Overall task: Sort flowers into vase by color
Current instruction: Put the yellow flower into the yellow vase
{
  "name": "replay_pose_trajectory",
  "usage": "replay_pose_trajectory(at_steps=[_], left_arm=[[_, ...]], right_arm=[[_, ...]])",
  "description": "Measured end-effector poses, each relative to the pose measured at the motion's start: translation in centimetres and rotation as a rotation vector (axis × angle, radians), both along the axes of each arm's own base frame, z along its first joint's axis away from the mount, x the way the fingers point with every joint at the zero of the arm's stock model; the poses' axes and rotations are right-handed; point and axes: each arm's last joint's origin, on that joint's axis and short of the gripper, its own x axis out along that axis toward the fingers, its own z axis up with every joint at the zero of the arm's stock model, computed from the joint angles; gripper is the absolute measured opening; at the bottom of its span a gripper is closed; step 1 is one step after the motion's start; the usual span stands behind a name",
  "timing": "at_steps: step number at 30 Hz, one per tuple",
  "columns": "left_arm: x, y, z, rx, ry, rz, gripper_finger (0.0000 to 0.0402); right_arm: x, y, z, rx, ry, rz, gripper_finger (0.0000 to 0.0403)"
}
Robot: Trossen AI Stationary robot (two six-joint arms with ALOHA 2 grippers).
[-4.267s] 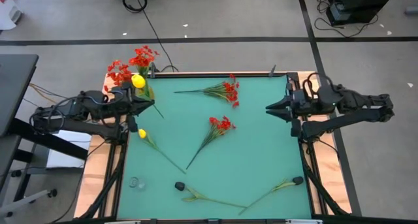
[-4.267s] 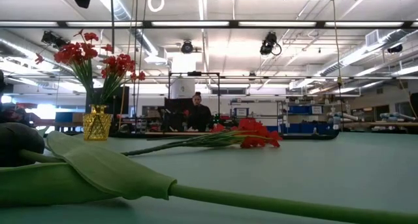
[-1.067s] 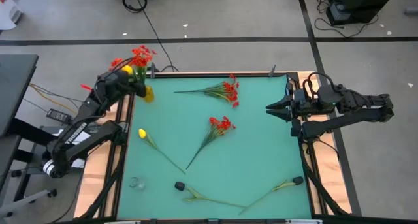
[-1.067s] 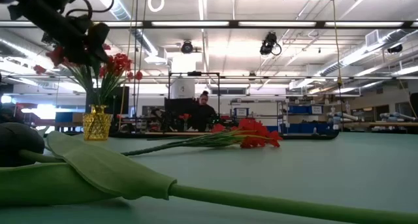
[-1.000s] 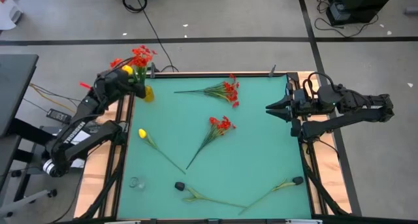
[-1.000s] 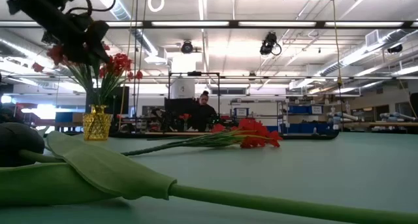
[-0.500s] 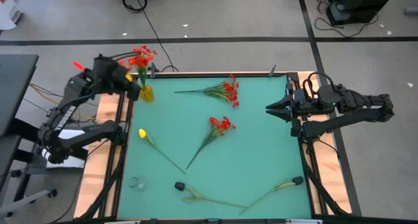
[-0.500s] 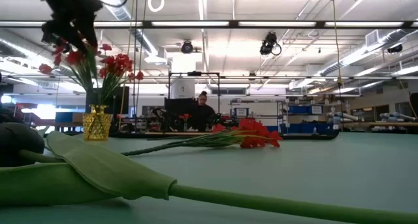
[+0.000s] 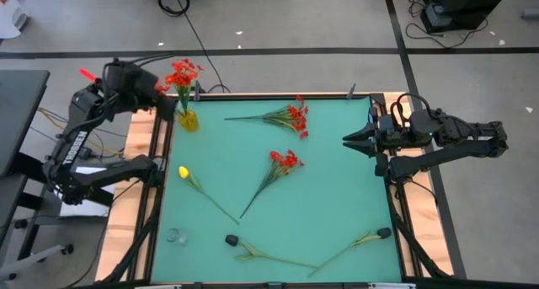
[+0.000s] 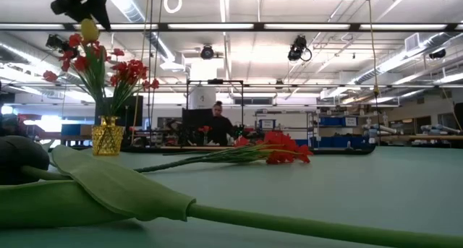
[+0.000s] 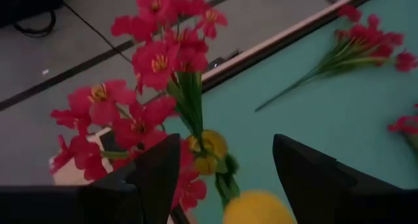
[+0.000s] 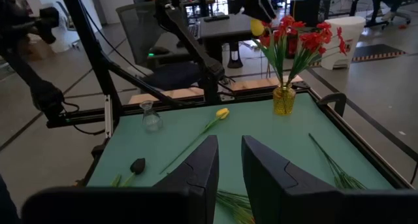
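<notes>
The yellow vase (image 9: pixel 188 120) stands at the table's far left corner and holds red sprays (image 9: pixel 182 72) and one yellow tulip, whose head (image 10: pixel 89 30) tops the bunch. My left gripper (image 9: pixel 162 99) hangs open just above that head; in the left wrist view its fingers (image 11: pixel 163 165) stand wide on either side of it. Two red sprays (image 9: pixel 290 116) (image 9: pixel 285 160) and one yellow tulip (image 9: pixel 183 172) lie flat on the green mat. My right gripper (image 9: pixel 347 141) waits at the right edge, its fingers a narrow gap apart with nothing between them.
Two dark-headed stems (image 9: pixel 232 239) (image 9: pixel 383 232) lie along the near edge, and a small clear glass (image 9: pixel 174 235) stands near the near left corner. In the low view a broad green leaf (image 10: pixel 108 190) fills the foreground. A person (image 10: pixel 218 129) is in the room behind.
My left gripper has opened and moved across to just above the tulip head in the vase. The yellow tulip head, in plain view beside the gripper before, now shows above the red blossoms.
</notes>
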Motion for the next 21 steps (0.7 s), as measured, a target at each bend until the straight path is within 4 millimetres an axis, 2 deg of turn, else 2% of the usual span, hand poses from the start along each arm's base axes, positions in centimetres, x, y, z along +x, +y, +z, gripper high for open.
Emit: replay_pose_trajectory(at_steps=[8,14,17,21], left_arm=[[1.5,-0.3,3.9,0.108,-0.09,-0.117,0.0216],[4.2,-0.4,5.9,0.129,-0.166,-0.262,0.0208],[6.5,-0.4,5.9,0.12,-0.204,-0.335,0.0208],[10.5,0.1,4.1,0.05,-0.18,-0.405,0.0208]], right_arm=[[0.0,0.0,0.0,0.0,-0.001,0.0,0.0077],[0.0,0.0,0.0,0.0,-0.001,0.0,0.0077],[0.0,0.0,0.0,0.0,-0.001,0.0,0.0077],[0.0,0.0,0.0,0.0,-0.001,0.0,0.0077]])
